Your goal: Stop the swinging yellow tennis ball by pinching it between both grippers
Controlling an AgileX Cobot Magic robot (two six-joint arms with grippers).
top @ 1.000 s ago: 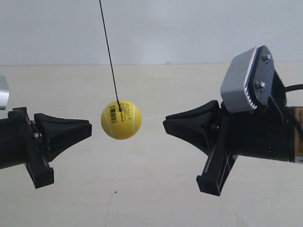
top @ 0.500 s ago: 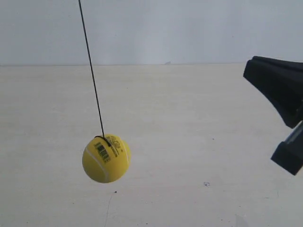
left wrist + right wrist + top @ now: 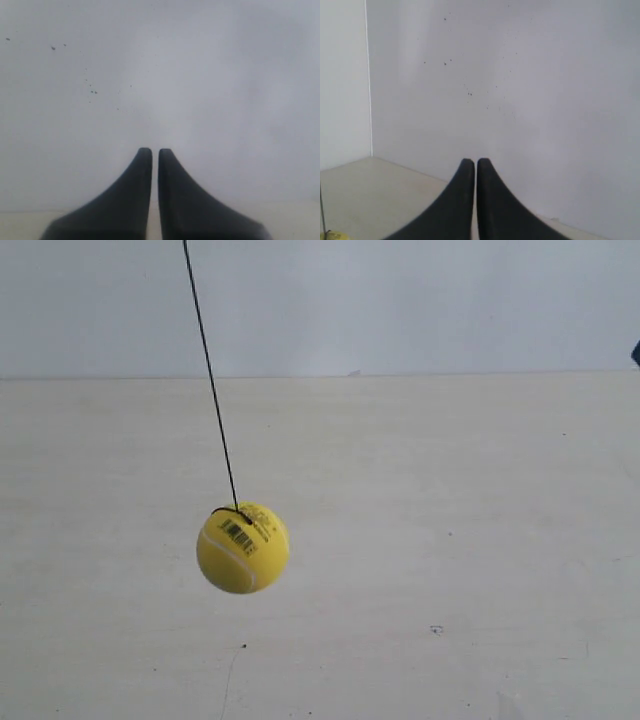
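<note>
The yellow tennis ball (image 3: 243, 548) hangs free on its thin dark string (image 3: 210, 375), left of centre in the exterior view, its barcode label facing up. Nothing touches it. Only a dark sliver of the arm at the exterior view's right (image 3: 636, 353) shows at that edge. In the left wrist view my left gripper (image 3: 155, 151) is shut on nothing and faces a blank white wall; the ball is out of that view. My right gripper (image 3: 475, 161) is also shut and empty. A small yellow edge of the ball (image 3: 332, 236) and the string (image 3: 322, 210) show in that view's corner.
A pale tabletop (image 3: 450, 540) runs under the ball to a white back wall (image 3: 400, 300). The right wrist view shows a wall corner (image 3: 368, 100) and speckled white wall.
Both grippers, which flanked the ball a second ago, have pulled back out of the exterior view. The ball dropped lower and leftward, and has since swung slightly right and up.
</note>
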